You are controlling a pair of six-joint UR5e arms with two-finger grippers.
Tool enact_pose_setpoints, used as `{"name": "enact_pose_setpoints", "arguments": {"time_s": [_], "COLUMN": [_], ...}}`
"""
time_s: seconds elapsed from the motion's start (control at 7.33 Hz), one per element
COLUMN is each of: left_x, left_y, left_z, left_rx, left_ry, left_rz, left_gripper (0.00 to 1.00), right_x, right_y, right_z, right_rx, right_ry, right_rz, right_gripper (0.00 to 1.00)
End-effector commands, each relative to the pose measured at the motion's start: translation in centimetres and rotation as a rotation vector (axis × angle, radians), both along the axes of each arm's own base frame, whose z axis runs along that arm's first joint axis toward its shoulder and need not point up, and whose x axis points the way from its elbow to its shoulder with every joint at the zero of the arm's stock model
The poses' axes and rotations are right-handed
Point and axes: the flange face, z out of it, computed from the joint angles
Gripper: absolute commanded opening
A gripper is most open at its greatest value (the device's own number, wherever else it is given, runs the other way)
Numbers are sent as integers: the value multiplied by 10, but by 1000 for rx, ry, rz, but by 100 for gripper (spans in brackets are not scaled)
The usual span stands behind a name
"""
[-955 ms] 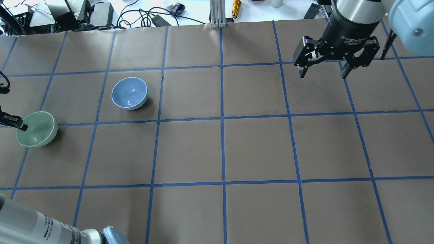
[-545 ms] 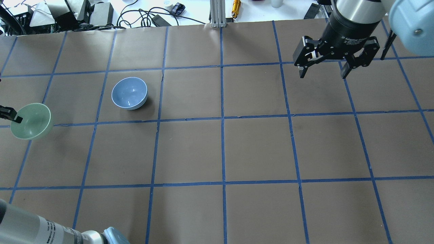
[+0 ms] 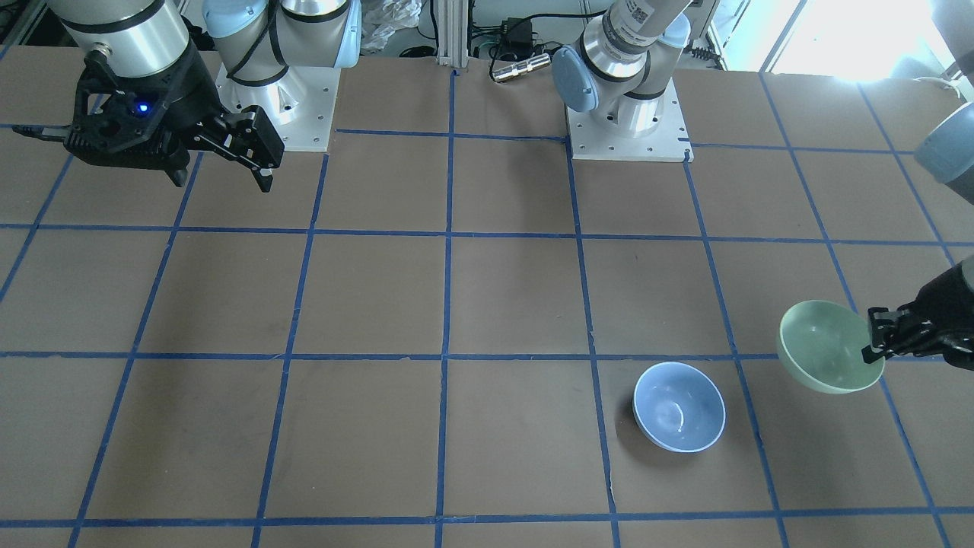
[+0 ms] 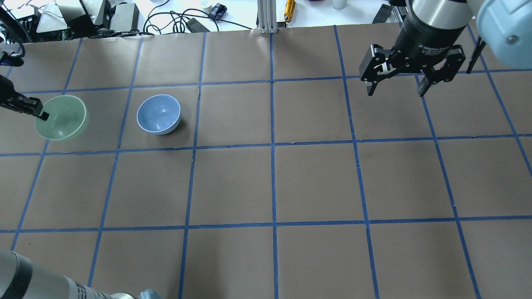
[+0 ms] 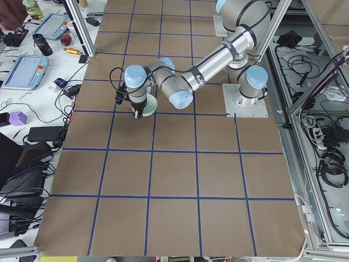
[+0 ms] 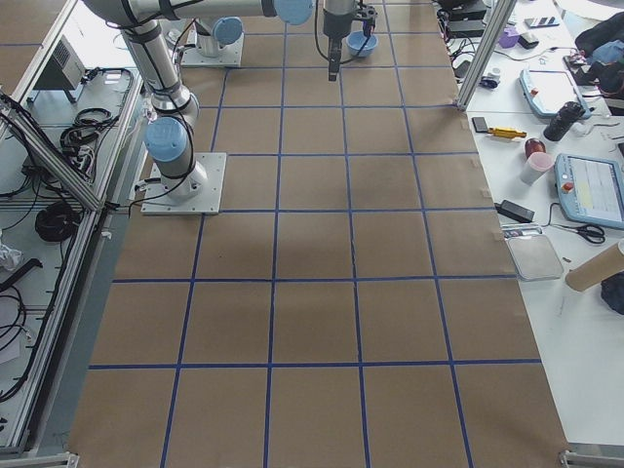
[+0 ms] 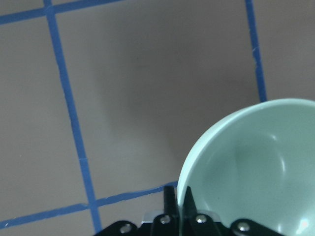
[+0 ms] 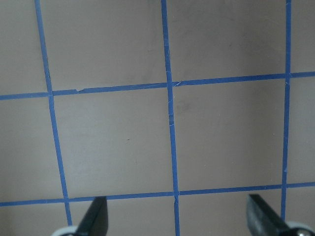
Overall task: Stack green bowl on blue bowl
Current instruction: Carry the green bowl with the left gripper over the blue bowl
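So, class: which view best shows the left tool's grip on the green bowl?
Left wrist-mounted: the left tool pinches the green bowl by its rim, close up. Front-facing and overhead show the whole bowl, the grip small. The side views hardly show it.

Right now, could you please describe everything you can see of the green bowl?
The green bowl is small, round and glossy, pale mint inside and out, plain, and looks like glazed ceramic or plastic. It is empty. The left gripper pinches its rim, one of the fingers inside and one outside. It hangs tilted, apparently lifted off the table, apart from the blue bowl and on the robot's left of it.
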Motion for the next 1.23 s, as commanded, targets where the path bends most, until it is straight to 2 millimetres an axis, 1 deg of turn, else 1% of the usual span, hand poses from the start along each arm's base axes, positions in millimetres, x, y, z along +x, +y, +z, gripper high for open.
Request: {"name": "enact_pose_setpoints", "arguments": {"time_s": [0.0, 0.14, 0.27, 0.41, 0.55, 0.68, 0.95, 1.09], "left_x": [-82, -106, -142, -146, -144, -141, -142, -142], "left_y": [-18, -24, -30, -35, -41, -47, -47, -46], "left_z": [4, -4, -10, -26, -45, -54, -66, -69], "left_rx": [25, 48, 65, 82, 99, 81, 92, 99], "left_ry": [31, 56, 59, 63, 65, 58, 59, 58], "left_rz": [110, 202, 246, 237, 235, 226, 218, 219], "left_gripper": [0, 0, 0, 0, 0, 0, 0, 0], "right_x": [0, 0, 0, 0, 0, 0, 0, 0], "right_y": [0, 0, 0, 0, 0, 0, 0, 0], "right_z": [0, 0, 0, 0, 0, 0, -1, 0], "right_rx": [0, 0, 0, 0, 0, -2, 1, -2], "right_ry": [0, 0, 0, 0, 0, 0, 0, 0], "right_rz": [0, 0, 0, 0, 0, 0, 0, 0], "right_gripper": [100, 100, 100, 100, 100, 100, 100, 100]}}
